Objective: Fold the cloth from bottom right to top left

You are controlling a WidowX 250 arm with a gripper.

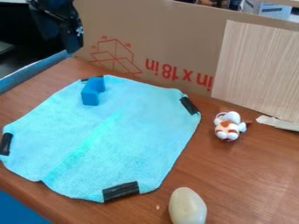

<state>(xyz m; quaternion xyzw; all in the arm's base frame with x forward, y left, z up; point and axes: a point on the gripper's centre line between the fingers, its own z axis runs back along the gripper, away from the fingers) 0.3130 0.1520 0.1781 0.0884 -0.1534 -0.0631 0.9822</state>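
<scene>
The light blue cloth point(134, 131) lies spread out on the brown table, with a faint crease running diagonally across its middle. Black tape marks its corners: one at the bottom point(121, 191), one at the right point(189, 105), one at the left edge, and one at the top left, partly hidden behind a blue block point(93, 90) that stands on the cloth. At the upper left of the camera view, the black gripper point(71, 41) hangs above the table's back left edge, beyond the cloth and apart from it.
A small white and brown toy point(229, 126) lies right of the cloth. A beige egg-shaped object point(187, 206) rests near the front edge. Behind the table stand a cardboard panel point(175, 39) and a wood-grain board point(257, 70); a whitish scrap point(278, 123) lies at the right.
</scene>
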